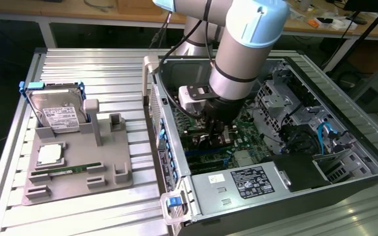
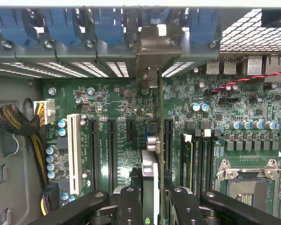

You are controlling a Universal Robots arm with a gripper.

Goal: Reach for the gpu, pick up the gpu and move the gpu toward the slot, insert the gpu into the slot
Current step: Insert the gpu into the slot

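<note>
The thin green gpu circuit board (image 2: 151, 183) ends in a dull silvery metal bracket (image 2: 155, 47). Matt black plastic gripper (image 2: 151, 204) fingers (image 2: 130, 206) flank it. The green motherboard (image 2: 117, 112) looks matt; the ribbed aluminium table (image 1: 90, 64) is smooth, brushed metal.

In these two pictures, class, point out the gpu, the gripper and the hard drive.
gpu (image 2: 151, 180), wrist view: its edge, seen end-on between the fingers.
gripper (image 2: 152, 206), wrist view: midway between its black fingertips.
hard drive (image 1: 59, 114), exterior view: its white label.

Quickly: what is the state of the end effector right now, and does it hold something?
End effector: closed on the gpu, held edge-on above the motherboard slots inside the computer case.
</note>
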